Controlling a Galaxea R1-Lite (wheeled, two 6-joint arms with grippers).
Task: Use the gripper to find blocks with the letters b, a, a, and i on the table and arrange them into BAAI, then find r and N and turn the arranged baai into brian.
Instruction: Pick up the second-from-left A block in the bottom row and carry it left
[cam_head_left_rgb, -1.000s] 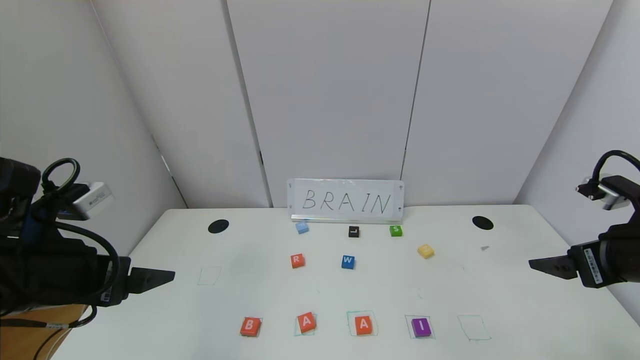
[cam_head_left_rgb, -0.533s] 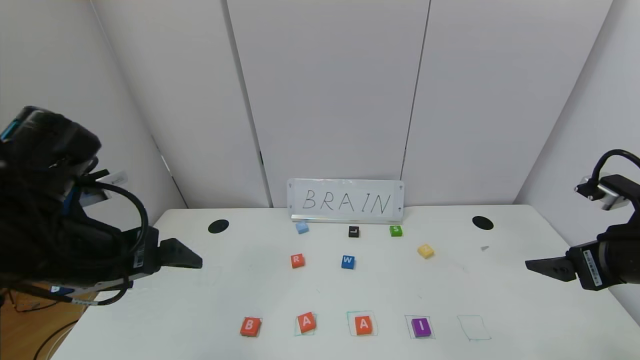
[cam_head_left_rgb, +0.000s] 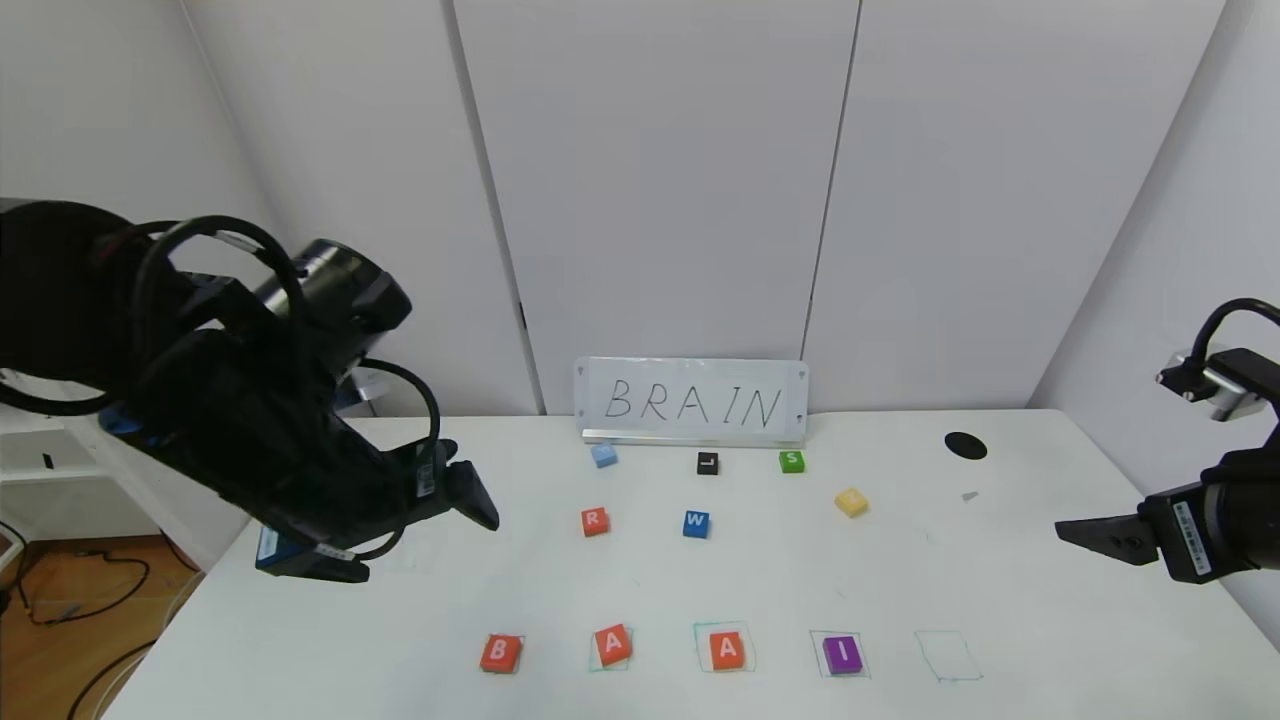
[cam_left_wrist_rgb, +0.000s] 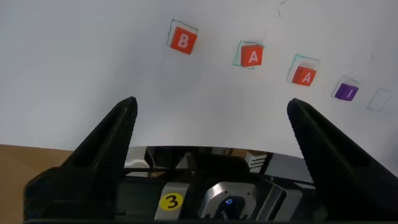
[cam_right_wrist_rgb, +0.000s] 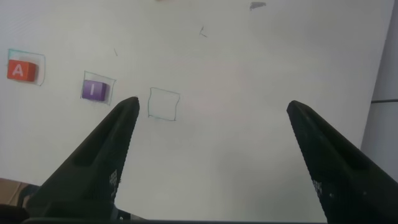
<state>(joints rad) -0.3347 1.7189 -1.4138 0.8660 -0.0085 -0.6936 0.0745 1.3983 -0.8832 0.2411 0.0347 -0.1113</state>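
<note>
Head view: orange-red R (cam_head_left_rgb: 595, 521) flat on table (cam_head_left_rgb: 1000, 600) — left hand (cam_head_left_rgb: 478, 497) wide open, empty.

Blocks (cam_head_left_rgb: 671, 651) spell B, A, A, I along table's (cam_head_left_rgb: 1050, 620) near edge.

The left arm reaches in from the left side over the tabletop (cam_head_left_rgb: 1000, 600), its wrist tipped downward. The left claw (cam_head_left_rgb: 470, 495) hangs above the surface with its jaws spread wide and nothing between them. The right arm sits at the right edge, and the right claw (cam_head_left_rgb: 1090, 535) points inward, jaws also wide and empty.
</note>
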